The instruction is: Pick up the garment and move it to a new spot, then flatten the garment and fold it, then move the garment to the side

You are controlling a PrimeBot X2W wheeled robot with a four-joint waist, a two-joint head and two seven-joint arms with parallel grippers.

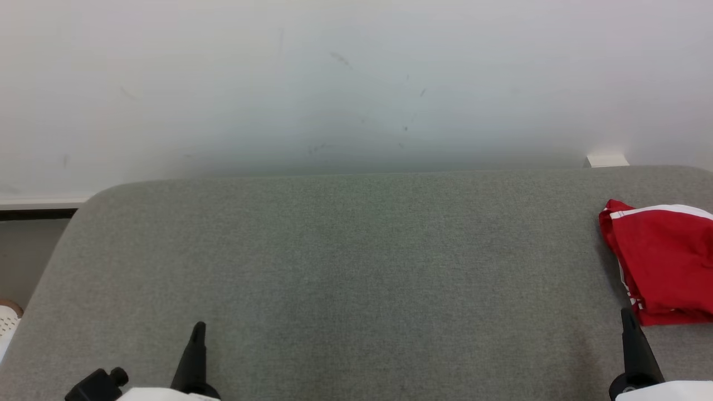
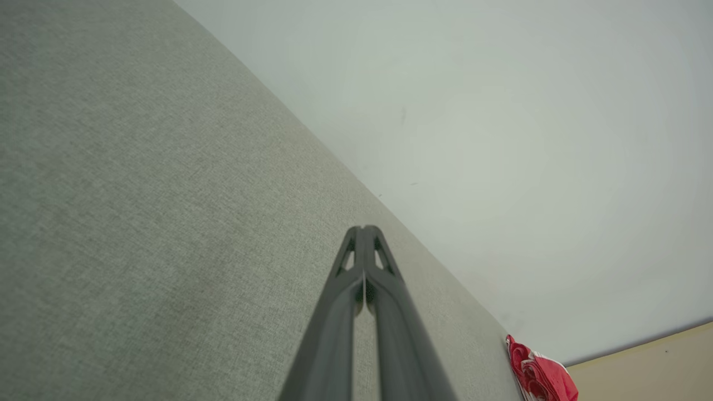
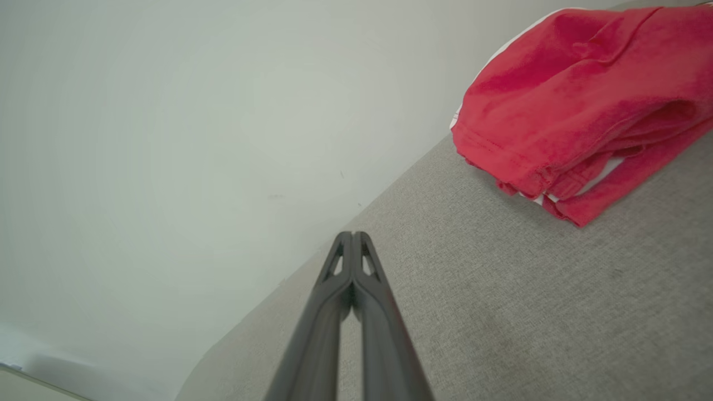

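You are looking down on a grey bench (image 1: 345, 262) that is butting against a white wall (image 1: 334, 83); its far edge is running straight along that wall, and its far left corner is curving round. A small white block (image 1: 607, 160) is sitting at the far edge towards the right.

The garment (image 1: 663, 262), red with a white stripe, is lying in a thick folded bundle at the bench's right side; it is running out of the head view on the right, and a band of grey is showing between it and the far edge.

Your left claw (image 1: 198, 327) is pointing up from the lower left, its fingers pressed together and gripping nothing; it is sitting well apart from the garment. Your right claw (image 1: 628, 313) is pointing up from the lower right, also closed tight and empty; its tip is lying near the garment's near left corner, and the right wrist view is showing bare grey between the two.

A broad stretch of grey is lying between your claws and reaching back to the far edge.
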